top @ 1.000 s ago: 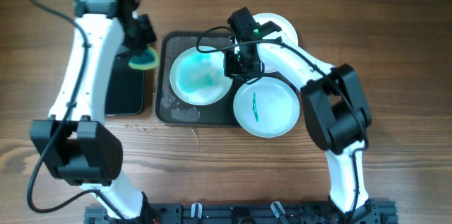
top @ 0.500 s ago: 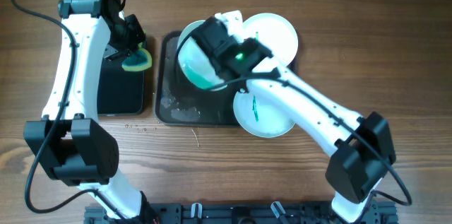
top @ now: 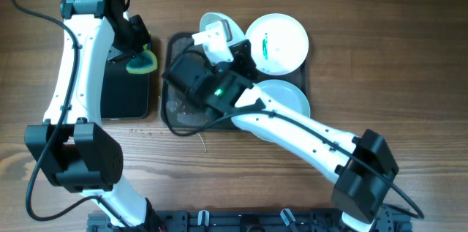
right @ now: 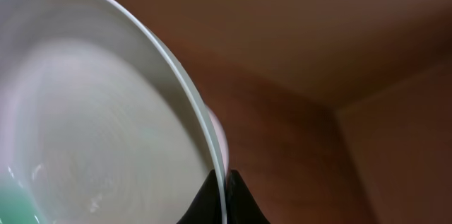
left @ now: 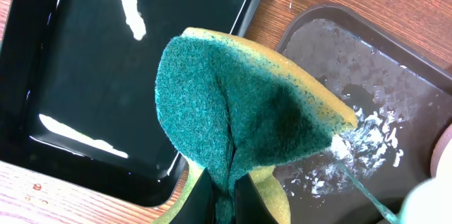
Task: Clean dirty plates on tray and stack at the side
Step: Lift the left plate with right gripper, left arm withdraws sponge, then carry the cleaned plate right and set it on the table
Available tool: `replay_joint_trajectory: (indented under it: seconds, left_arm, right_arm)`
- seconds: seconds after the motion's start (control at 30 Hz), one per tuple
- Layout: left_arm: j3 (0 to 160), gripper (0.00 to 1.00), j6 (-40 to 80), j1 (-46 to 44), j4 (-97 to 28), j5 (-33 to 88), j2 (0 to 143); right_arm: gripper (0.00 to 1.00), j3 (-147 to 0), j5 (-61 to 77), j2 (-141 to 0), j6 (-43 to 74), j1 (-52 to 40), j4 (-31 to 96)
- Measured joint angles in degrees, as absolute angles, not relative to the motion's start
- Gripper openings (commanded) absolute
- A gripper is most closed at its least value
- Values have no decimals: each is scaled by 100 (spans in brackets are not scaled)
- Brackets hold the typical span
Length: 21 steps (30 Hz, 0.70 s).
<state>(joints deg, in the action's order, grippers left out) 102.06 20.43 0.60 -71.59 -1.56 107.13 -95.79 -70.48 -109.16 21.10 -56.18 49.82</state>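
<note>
My right gripper (right: 224, 185) is shut on the rim of a pale plate (right: 92, 111), which it holds tilted up on edge above the dark grey tray (top: 172, 112); a teal tint shows low on the plate's face. In the overhead view that plate (top: 216, 24) stands at the tray's far edge. A white plate (top: 278, 42) with a teal smear lies at the tray's back right. Another white plate (top: 289, 96) lies in front of it, partly under my right arm. My left gripper (left: 224, 199) is shut on a green-and-yellow sponge (left: 240, 104) over the tray's left rim.
A smaller glossy black tray (top: 126, 93) sits left of the grey tray (left: 395, 90), not quite touching it. White suds lie on the grey tray's wet floor (left: 367, 146). Crumbs dot the wooden table (top: 146, 132) in front. My right arm crosses the tray diagonally.
My right arm has lifted the teal-smeared plate off the tray and tipped it on edge. The left arm shifted slightly left a second ago, then held still with the sponge.
</note>
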Motion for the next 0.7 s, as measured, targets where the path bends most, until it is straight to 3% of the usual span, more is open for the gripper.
replay_joint_trajectory:
  seconds: [0.2, 0.43, 0.57, 0.7]
  left_arm:
    - [10206, 4, 2043, 60, -7159, -156, 10713]
    - [10206, 4, 2043, 60, -7157, -156, 10713]
    - [10206, 4, 2043, 60, -7157, -156, 10713]
    - [10206, 4, 2043, 60, -7157, -156, 10713]
  right_arm:
    - [4, -9579, -8112, -10916, 1837, -5771, 4556]
    - [4, -9579, -8270, -10916, 1658, -5771, 4407]
    - [4, -9579, -7485, -10916, 1660, -5754, 4609]
    - [4, -9579, -5579, -10916, 1865, -5542, 4895]
